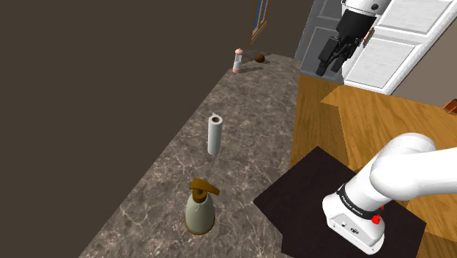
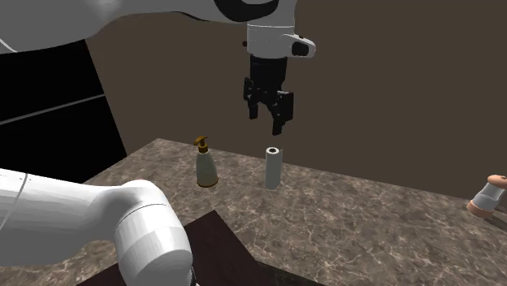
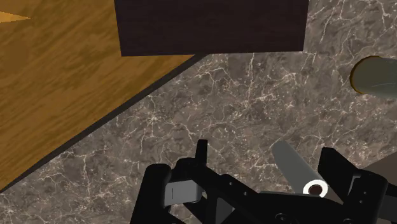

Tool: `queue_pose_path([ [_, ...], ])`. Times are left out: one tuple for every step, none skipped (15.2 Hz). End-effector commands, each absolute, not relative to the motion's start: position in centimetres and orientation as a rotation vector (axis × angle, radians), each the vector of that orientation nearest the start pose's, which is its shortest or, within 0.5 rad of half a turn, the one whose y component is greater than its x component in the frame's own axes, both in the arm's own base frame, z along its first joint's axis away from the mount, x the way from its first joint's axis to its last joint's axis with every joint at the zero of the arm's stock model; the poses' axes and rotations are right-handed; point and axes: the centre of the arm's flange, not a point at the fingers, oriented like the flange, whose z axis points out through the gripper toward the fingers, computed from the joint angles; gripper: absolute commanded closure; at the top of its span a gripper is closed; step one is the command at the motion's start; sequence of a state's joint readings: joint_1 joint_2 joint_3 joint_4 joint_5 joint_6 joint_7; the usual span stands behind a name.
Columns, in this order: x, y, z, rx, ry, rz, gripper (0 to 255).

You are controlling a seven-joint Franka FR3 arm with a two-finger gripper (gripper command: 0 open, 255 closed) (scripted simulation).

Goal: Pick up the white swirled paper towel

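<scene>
Soap dispenser (image 1: 200,212) on marbled counter (image 1: 249,139)

In the wrist view, the rounded grey-green soap bottle (image 3: 375,75) beyond the black two-finger tool (image 3: 266,156) is cut off by the frame's edge. In the shoulder view, well apart from the tool, on the marbled surface (image 1: 242,139), a small brown lump (image 1: 258,57) is too small to identify.

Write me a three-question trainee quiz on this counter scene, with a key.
1. True or false: the paper towel roll stands upright on the counter.
2. Which is nearer the roll? A) soap bottle B) shaker
3. Fill in: the gripper hangs above the counter, holding nothing, jaws ____.
Key: 1 true; 2 A; 3 open.
</scene>
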State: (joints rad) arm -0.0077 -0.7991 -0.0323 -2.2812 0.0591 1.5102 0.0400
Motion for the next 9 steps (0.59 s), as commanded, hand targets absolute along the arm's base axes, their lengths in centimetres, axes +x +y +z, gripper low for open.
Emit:
queue_pose_path([
  [29.7,-0.9,62.4,-3.057,0.101,-0.042,0],
  [30.3,-0.2,61.6,-3.059,0.1,-0.05,0],
  [31.0,0.6,60.7,-3.061,0.098,-0.057,0],
  [31.6,1.4,59.9,-3.062,0.097,-0.064,0],
  [32.2,2.1,59.0,-3.064,0.095,-0.072,0],
  [32.9,2.9,58.2,-3.066,0.094,-0.079,0],
  [33.5,3.6,57.3,-3.067,0.093,-0.086,0],
  [34.1,4.4,56.5,-3.069,0.091,-0.094,0],
  [34.8,5.1,55.6,-3.07,0.09,-0.101,0],
])
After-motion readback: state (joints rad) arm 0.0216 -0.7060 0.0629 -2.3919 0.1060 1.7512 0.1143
